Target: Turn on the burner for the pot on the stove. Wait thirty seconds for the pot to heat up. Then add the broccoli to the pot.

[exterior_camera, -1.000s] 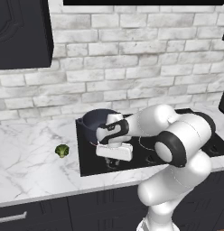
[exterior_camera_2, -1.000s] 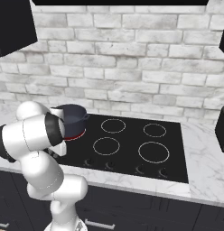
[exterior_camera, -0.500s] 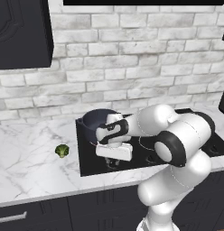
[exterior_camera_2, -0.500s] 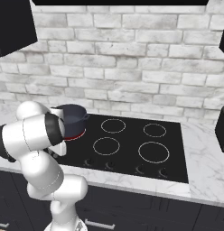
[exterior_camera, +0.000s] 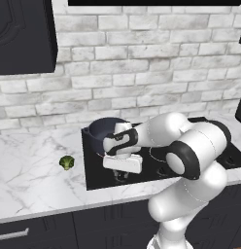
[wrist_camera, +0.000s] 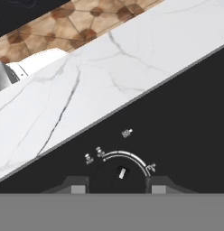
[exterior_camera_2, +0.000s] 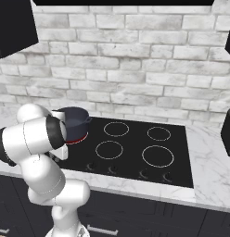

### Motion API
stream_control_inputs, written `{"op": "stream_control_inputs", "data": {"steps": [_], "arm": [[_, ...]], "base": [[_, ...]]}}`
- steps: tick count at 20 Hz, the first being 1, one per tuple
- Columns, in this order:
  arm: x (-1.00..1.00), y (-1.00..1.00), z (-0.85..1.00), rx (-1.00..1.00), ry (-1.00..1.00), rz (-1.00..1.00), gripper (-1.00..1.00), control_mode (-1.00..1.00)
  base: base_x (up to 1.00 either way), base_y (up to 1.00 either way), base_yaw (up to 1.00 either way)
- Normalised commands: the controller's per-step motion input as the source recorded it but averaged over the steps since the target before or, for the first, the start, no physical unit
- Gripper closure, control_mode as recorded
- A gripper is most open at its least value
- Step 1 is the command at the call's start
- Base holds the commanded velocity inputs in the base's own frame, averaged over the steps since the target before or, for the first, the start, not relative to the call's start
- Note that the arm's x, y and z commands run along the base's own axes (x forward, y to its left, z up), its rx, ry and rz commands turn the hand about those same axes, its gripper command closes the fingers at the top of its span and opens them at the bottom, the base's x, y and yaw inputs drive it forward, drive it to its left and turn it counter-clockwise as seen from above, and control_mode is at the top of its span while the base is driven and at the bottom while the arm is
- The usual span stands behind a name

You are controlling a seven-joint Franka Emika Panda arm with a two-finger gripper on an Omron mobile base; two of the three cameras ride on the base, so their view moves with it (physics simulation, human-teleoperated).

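The two dark gripper fingers [wrist_camera: 118, 189] are standing either side of a small round black knob [wrist_camera: 117, 177], clamped on it. Beyond them the round blue-grey metal pot [exterior_camera: 107, 130] is sitting on a red-ringed burner [exterior_camera_2: 78, 138] of the black glass stove [exterior_camera_2: 182, 150]. Farther off on the white marble counter [exterior_camera: 30, 165], the small green broccoli floret [exterior_camera: 67, 162] is lying.

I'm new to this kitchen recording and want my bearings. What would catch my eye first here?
The big white arm bends low over the front left of the black stove, its gripper straddling a knob. Behind it the blue-grey pot sits on the back left burner, whose ring glows red. A small green broccoli lies alone on the marble counter, left of the stove.
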Motion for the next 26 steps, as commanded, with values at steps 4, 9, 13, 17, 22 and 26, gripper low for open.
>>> {"op": "stream_control_inputs", "data": {"steps": [4,9,13,17,22,26], "arm": [[0.00,0.00,0.00,0.00,0.00,0.00,1.00,-1.00],[0.00,0.00,0.00,0.00,0.00,0.00,1.00,-1.00],[0.00,0.00,0.00,0.00,0.00,0.00,1.00,-1.00],[0.00,0.00,0.00,0.00,0.00,0.00,1.00,-1.00],[0.00,0.00,0.00,0.00,0.00,0.00,1.00,-1.00],[0.00,0.00,0.00,0.00,0.00,0.00,1.00,-1.00]], "base": [[0.00,0.00,0.00],[0.00,0.00,0.00],[0.00,0.00,0.00],[0.00,0.00,0.00],[0.00,0.00,0.00],[0.00,0.00,0.00]]}}
